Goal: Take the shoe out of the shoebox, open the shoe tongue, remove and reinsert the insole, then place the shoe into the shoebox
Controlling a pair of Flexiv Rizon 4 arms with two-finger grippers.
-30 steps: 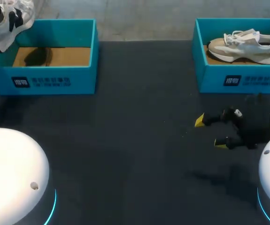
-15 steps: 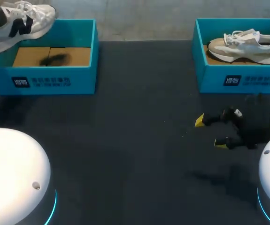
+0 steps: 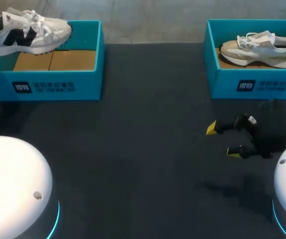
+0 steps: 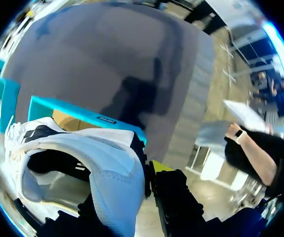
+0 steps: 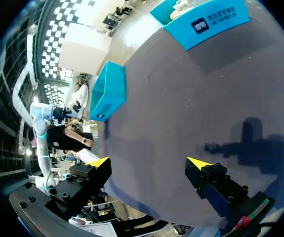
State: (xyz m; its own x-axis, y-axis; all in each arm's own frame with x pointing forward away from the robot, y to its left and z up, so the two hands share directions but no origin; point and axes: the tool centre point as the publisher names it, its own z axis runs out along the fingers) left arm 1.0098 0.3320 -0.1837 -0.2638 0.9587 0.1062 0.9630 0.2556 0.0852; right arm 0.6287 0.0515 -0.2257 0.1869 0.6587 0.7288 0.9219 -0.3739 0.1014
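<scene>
So the big change is over on the left. The white sneaker with the black side mark was tipped up steeply at the far left corner a second ago. Half a second ago it had flattened a good bit, and now it sits pretty much level and has slid rightward, with its toe hanging over the open left teal cardboard shoebox. The dark shadow that was on the box's brown floor doesn't show any more.

From the left wrist view, the left pincer is clamped on the sneaker's heel collar, one yellow tip just outside the heel. The other finger is mostly hidden by the shoe, so I'm judging the grip partly from the fact that the shoe hangs in the air.

My read is that a shoe levelling out and drifting in over the box looks like the put-it-back step, not the take-out one. I can't tell from here whether the tongue and insole bits are done.

Moving right, the dark counter carries nothing in the middle. The right pincer hasn't budged across all three moments. It hovers well above the counter with its fingers spread wide, holding nothing. Behind it, the right teal shoebox has a cream sneaker lying in it, same as before.
</scene>
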